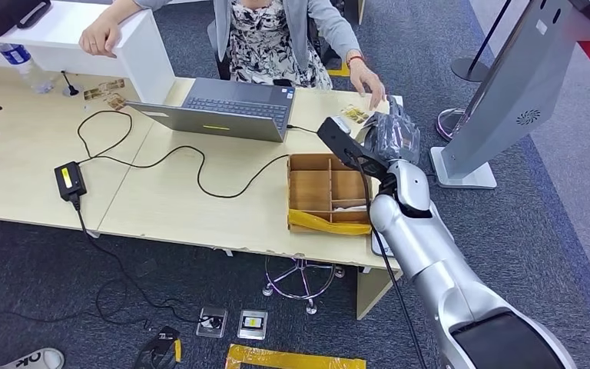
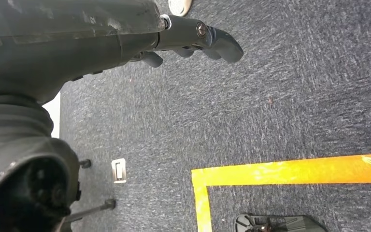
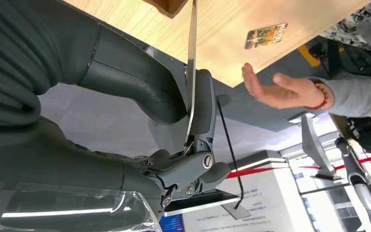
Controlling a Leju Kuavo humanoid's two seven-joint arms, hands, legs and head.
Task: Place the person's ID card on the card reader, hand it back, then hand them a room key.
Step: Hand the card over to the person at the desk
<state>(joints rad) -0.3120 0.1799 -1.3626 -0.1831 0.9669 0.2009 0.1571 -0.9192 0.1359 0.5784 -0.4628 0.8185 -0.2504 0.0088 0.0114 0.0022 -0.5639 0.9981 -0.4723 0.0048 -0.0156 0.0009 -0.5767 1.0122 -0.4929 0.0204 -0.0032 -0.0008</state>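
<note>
the robot's right hand [image 3: 183, 121] pinches a thin card [image 3: 192, 58] edge-on between its thick grey thumb and darker fingers, holding it out past the far right corner of the wooden desk [image 1: 184, 207]. in the head view the right hand [image 1: 392, 134], wrapped in clear plastic, sits just short of the seated person's hand [image 1: 366, 79], which is held out in the air. in the right wrist view the person's hand [image 3: 275, 92] is open, palm toward the card, near it but not touching. a second printed card [image 3: 265, 35] lies flat on the desk close to that hand. a compartmented wooden tray [image 1: 329, 192] stands on the desk beside the robot's forearm, with an open laptop [image 1: 227, 111] further along. the left hand [image 2: 193, 41] hangs above dark carpet, fingers curled in around nothing, near a strip of yellow floor tape [image 2: 290, 171].
</note>
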